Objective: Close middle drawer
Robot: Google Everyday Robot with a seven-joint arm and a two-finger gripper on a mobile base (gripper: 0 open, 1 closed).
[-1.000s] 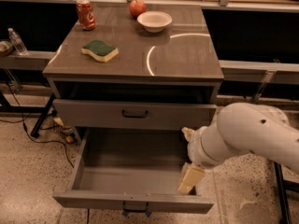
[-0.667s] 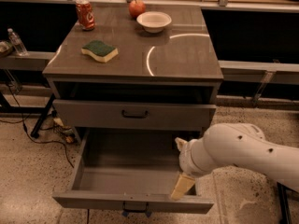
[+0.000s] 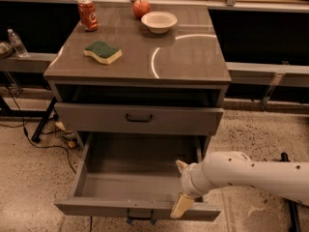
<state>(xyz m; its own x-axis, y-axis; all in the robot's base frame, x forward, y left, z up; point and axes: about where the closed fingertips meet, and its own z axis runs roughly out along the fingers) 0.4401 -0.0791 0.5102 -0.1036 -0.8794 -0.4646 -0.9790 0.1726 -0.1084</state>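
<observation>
A grey cabinet (image 3: 52, 87) fills the middle of the scene, its smooth worktop (image 3: 188, 57) glossy enough to carry a curved streak of light; the middle drawer (image 3: 135, 178) stands pulled far out toward the near side, a deep plain grey box with a flat front and a small dark handle at its centre; its front is fully in view just above the bottom edge, and a strip of floor shows beneath it. A thick, rounded white arm (image 3: 256, 170) reaches in from the right, cut off at that edge. Above the open box, the upper drawer (image 3: 96, 117) juts out slightly, with a dark gap over it that cannot be made out. The tool (image 3: 180, 186) sits at the near right corner of the middle drawer; its two cream fingers are spread wide with no object between them, the far one over the box, the near one lying across the front's top edge. On the far worktop sit a pale round bowl (image 3: 159, 21), a green-topped yellow sponge (image 3: 102, 52), a red can (image 3: 88, 14) and a red apple (image 3: 141, 7).
</observation>
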